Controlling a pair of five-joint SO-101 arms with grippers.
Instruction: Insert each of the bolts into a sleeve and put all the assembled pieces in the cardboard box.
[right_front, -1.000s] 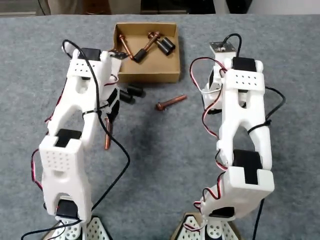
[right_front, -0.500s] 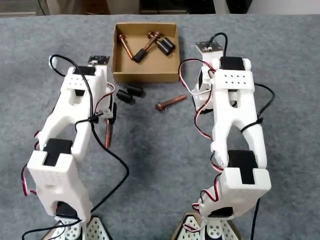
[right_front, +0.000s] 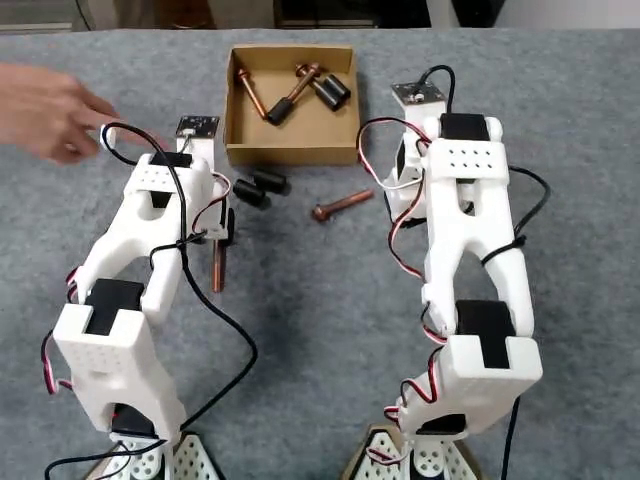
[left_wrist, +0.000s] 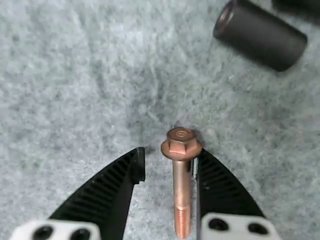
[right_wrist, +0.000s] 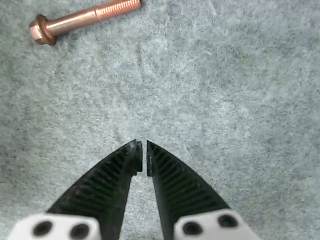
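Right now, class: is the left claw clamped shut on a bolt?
No: the left claw stands open, with the bolt lying loose between its jaws.

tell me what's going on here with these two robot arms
The left gripper is down on the grey mat, its fingers open on either side of a copper bolt that lies there, not clamped. Two black sleeves lie loose beside the cardboard box, which already has a few pieces in it. The right gripper is shut and empty over the mat, with a second loose bolt ahead of it.
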